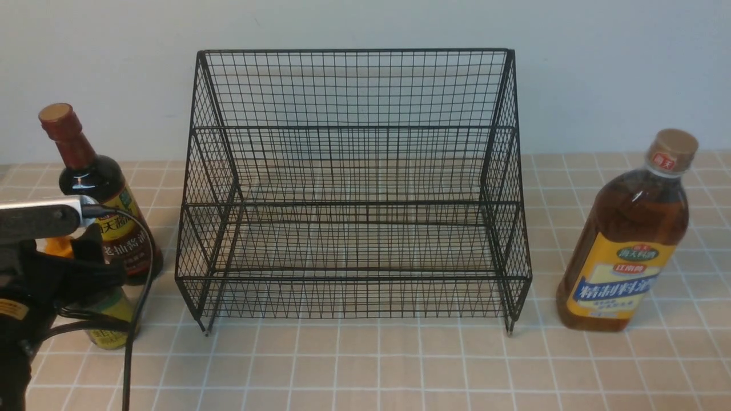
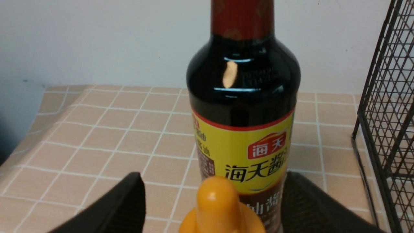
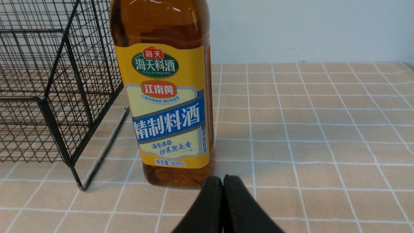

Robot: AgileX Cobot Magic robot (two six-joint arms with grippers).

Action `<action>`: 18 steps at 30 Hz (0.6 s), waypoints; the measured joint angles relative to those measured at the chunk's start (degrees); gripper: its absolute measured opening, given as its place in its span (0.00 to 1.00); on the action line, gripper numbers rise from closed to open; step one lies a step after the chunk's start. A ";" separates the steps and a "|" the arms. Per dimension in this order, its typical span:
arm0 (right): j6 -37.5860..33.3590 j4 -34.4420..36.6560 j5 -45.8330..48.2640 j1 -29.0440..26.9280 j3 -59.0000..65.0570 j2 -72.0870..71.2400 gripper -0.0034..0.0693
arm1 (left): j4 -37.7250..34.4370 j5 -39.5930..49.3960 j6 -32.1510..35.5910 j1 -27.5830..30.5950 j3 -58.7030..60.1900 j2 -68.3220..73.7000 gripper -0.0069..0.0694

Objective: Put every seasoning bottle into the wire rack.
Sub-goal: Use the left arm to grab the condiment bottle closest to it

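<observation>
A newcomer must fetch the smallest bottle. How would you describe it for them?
Find the big black wire rack mid-table; two bottles stand to its left. The small bottle is the nearer one, in front of the tall soy-sauce bottle. It is far shorter, with a yellow nozzle cap rather than a brown-red neck.

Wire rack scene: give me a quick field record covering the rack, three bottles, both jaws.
wire rack: centre, both tiers without bottles
soy-sauce bottle: standing, left of rack
small bottle: in front of soy-sauce bottle, yellow cap between left jaws
amber bottle: standing, right of rack
left jaws: open, not gripping
right jaws: shut, empty
</observation>
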 joint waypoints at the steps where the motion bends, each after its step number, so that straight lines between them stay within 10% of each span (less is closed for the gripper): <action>1: 0.00 0.00 0.00 0.00 0.00 0.00 0.03 | 0.45 -0.56 0.00 0.00 0.00 0.79 0.76; 5: 0.00 0.00 0.00 0.00 0.00 0.00 0.03 | 0.86 -0.75 0.00 0.00 0.00 2.07 0.69; 8: 0.00 0.00 0.00 0.00 0.00 0.00 0.03 | 1.37 -1.64 -0.07 0.00 -0.02 2.15 0.45; 18: 0.00 0.00 0.00 0.00 0.00 0.00 0.03 | 2.27 2.17 -0.05 -0.06 0.00 -1.04 0.45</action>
